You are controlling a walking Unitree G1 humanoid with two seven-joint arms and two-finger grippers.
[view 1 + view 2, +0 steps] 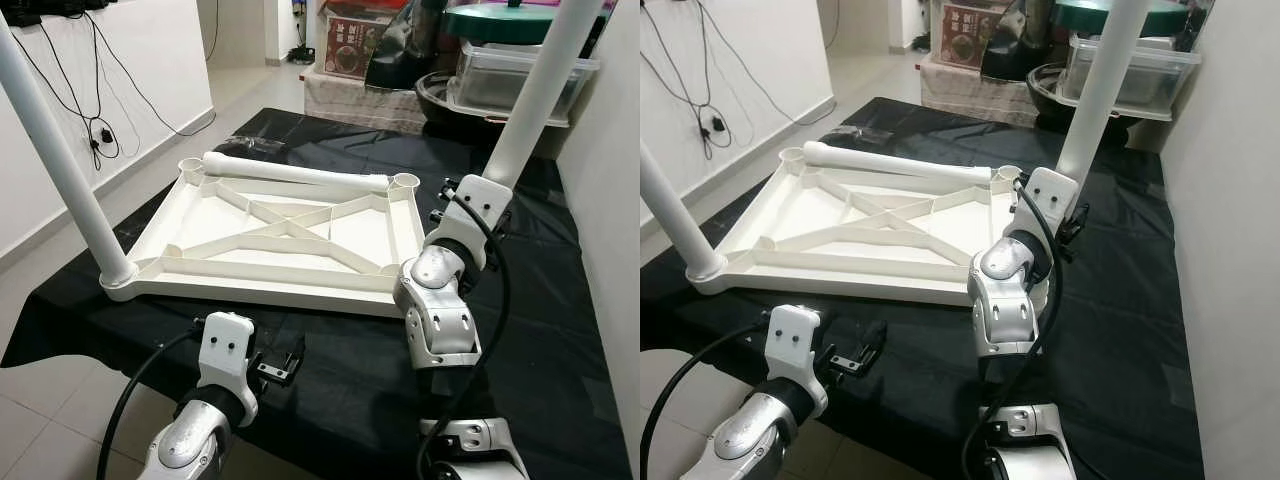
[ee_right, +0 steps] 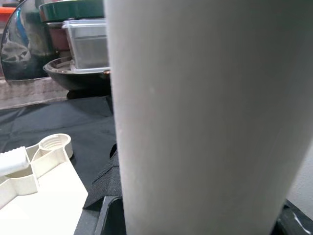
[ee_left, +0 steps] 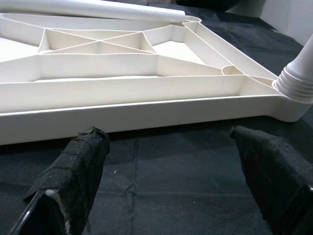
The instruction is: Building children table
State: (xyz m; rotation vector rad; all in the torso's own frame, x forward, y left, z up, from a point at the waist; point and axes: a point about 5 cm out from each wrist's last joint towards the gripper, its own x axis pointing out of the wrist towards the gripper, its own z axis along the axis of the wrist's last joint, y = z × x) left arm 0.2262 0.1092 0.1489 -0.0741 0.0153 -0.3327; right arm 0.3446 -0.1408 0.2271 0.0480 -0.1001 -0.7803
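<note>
So the white tabletop was lying upside down on the black cloth, one leg already standing in its near left corner and a spare leg lying along the far edge. My right gripper was clamped on another upright leg at the near right corner. The left gripper sat with its fingers apart, low by the tabletop's near edge.

Silver jointed arms, black cables, black fabric-padded pincer fingers.

Upturned tabletop on cloth, loose leg across its far edge — bins behind
</note>
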